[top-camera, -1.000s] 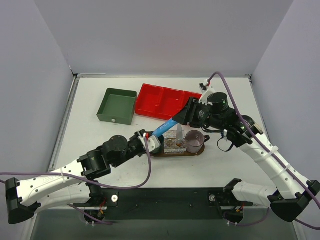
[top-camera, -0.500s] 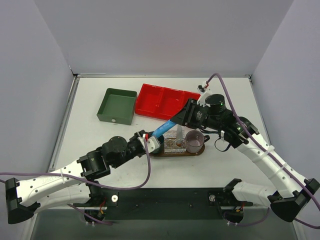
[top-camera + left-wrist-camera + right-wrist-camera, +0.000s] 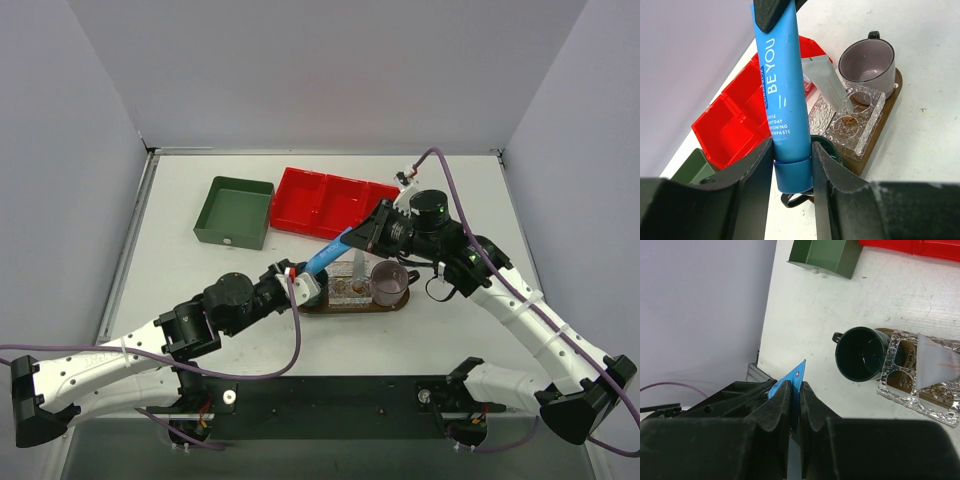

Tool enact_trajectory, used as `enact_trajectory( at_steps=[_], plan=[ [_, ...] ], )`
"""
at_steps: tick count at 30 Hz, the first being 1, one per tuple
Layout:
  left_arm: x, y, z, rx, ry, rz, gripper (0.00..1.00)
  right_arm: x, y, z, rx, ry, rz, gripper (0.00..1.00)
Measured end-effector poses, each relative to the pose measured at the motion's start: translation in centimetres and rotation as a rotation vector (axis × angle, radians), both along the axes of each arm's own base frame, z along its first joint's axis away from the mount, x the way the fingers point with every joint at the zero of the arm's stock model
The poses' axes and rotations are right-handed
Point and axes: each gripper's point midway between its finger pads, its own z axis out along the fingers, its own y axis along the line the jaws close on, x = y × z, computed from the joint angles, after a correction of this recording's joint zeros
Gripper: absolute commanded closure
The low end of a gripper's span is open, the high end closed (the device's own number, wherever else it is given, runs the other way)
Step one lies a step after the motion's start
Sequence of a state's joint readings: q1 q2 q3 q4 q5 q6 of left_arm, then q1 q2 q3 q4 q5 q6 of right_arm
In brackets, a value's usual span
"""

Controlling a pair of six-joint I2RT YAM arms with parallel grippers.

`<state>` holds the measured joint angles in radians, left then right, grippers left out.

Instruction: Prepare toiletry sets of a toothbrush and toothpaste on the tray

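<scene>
A blue toothpaste tube (image 3: 327, 255) hangs slanted over the left end of the tray (image 3: 350, 307). My left gripper (image 3: 792, 161) is shut on the tube's cap end (image 3: 791, 176). My right gripper (image 3: 796, 385) is shut on its flat crimped end (image 3: 799, 371). Right under the cap stands the dark green mug (image 3: 862, 354), empty inside. The translucent pink mug (image 3: 866, 62) sits at the tray's right end (image 3: 888, 105). Between the mugs, a pale toothpaste tube (image 3: 823, 78) leans in a clear knobbly glass holder (image 3: 850, 120). No toothbrush is in view.
The red three-compartment bin (image 3: 335, 203) lies behind the tray. To the left of the bin is the green square box (image 3: 234, 211). Both arms reach in over the tray from either side.
My right gripper has closed on the flat end of the blue tube and shifted slightly left. The left gripper has kept its hold on the cap end.
</scene>
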<state>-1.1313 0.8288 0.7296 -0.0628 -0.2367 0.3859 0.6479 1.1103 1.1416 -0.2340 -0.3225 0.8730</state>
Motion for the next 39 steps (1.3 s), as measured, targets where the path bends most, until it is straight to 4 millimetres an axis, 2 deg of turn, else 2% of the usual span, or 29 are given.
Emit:
enact_trajectory(
  at_steps=[4,6,8,9,11,12,16,21,26,30,33,36,39],
  plan=[
    [0.0,0.0,0.0,0.001,-0.001,0.002,1.0,0.0,0.1,0.0,0.008,0.005,-0.004,1.0],
    [0.1,0.0,-0.1,0.004,-0.002,0.002,0.9,0.0,0.0,0.0,0.011,0.007,-0.008,1.0],
    [0.1,0.0,-0.1,0.005,-0.002,0.002,0.76,0.0,-0.1,-0.1,0.013,0.004,-0.012,1.0],
    [0.0,-0.1,-0.1,0.006,-0.002,0.0,0.62,0.0,-0.2,-0.1,0.013,0.002,-0.016,1.0],
    [0.0,-0.2,-0.1,0.006,-0.001,-0.003,0.46,0.0,-0.4,-0.1,0.014,-0.005,-0.025,1.0],
    [0.0,-0.3,-0.1,0.004,-0.001,-0.007,0.35,-0.1,-0.5,-0.1,0.014,-0.01,-0.03,1.0],
    [-0.3,-0.9,-0.4,-0.007,0.022,-0.027,0.19,-0.1,-1.6,0.4,0.005,-0.051,-0.064,1.0],
    [-0.2,-1.5,-1.2,-0.036,0.105,-0.057,0.16,-0.4,-2.8,2.0,0.013,-0.121,-0.1,1.0],
    [1.3,-0.7,-0.4,-0.139,0.211,-0.058,0.14,-0.8,-4.0,2.5,-0.01,-0.158,-0.119,1.0],
    [3.8,0.9,1.3,-0.292,0.309,-0.027,0.13,-0.8,-5.2,1.9,-0.079,-0.166,-0.145,1.0],
    [5.4,2.0,2.2,-0.386,0.38,0.003,0.12,-1.2,-5.8,2.2,-0.149,-0.201,-0.157,1.0],
    [8.0,3.9,2.7,-0.472,0.432,0.088,0.12,-2.8,-5.1,3.9,-0.215,-0.279,-0.106,1.0],
    [10.7,6.6,2.3,-0.54,0.474,0.225,0.12,-3.9,-4.3,6.1,-0.243,-0.361,-0.064,1.0]
  ],
)
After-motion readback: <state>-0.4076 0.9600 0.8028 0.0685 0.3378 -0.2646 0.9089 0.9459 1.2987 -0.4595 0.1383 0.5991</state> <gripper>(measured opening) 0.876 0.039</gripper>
